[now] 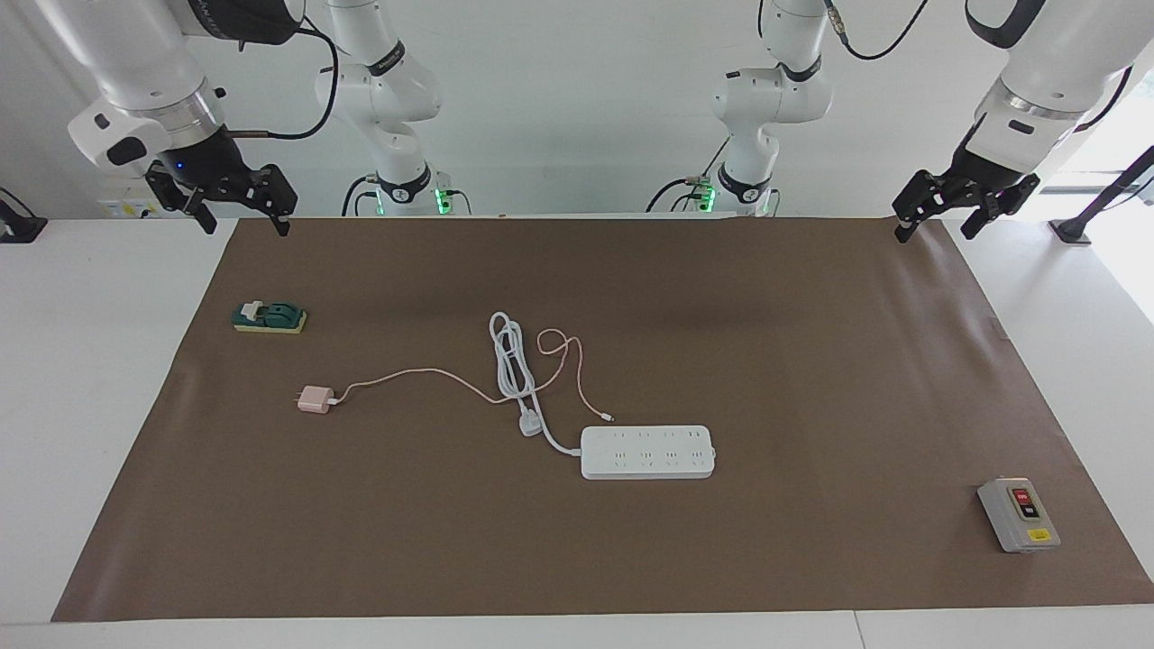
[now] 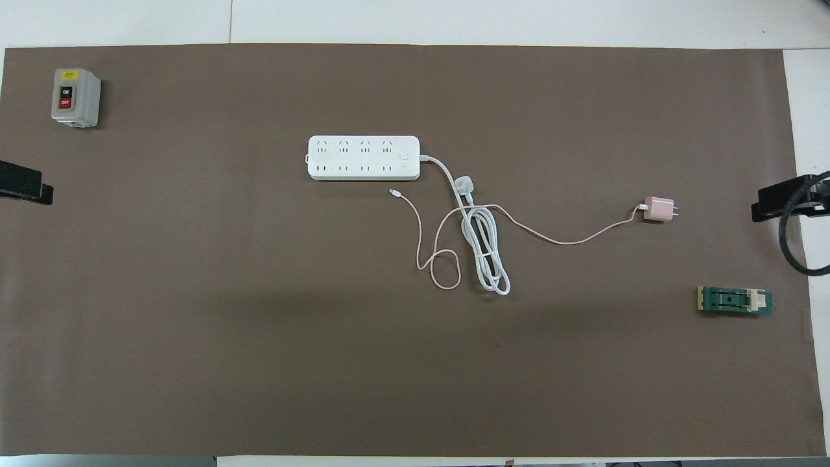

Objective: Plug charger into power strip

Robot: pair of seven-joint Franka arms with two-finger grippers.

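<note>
Brown mat (image 1: 811,379) | charger (image 1: 315,399) well apart from both hands | left hand (image 1: 935,219), right hand (image 1: 243,216) open, empty

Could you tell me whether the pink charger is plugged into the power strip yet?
Not plugged in: the charger lies on the mat apart from the power strip.

A big brown paper sheet (image 1: 811,379) covers most of the white tabletop (image 1: 90,379). A plain white wall (image 1: 577,108) stands at the back. Bright daylight comes in at one corner.

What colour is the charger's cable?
Pale pink, same as the charger; the cable shows best in the overhead view.
</note>
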